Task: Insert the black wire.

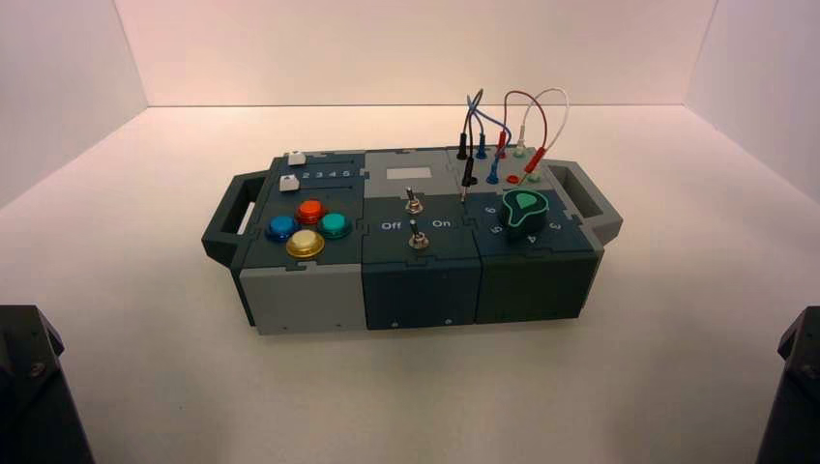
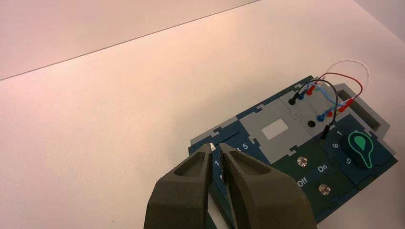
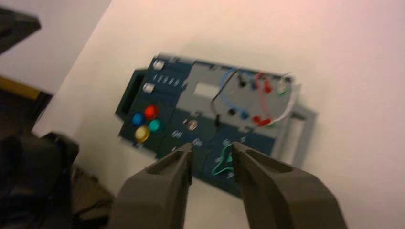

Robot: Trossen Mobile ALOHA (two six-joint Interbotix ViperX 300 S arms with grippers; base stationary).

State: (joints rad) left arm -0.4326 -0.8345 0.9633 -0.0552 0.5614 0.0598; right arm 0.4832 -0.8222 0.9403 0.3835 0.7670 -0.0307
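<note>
"Where's the black wire (image 1: 470, 121)?"

"One end's sitting behind-left of the green knob (image 1: 524, 211); the other's poking out, nearer."

"The grippers?"

"Left gripper (image 2: 217, 146)'s waiting front-left of the knob, open a crack; right gripper (image 3: 212, 147)'s moving front-right, open wider. Both are holding nothing."

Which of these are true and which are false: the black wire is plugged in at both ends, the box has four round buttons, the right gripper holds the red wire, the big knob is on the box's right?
Black wire plugged in at both ends: False; one plug hangs loose near an empty black socket.
Four round buttons: True.
Right gripper holds the red wire: False; it holds nothing.
Big knob on the right: True.
</note>
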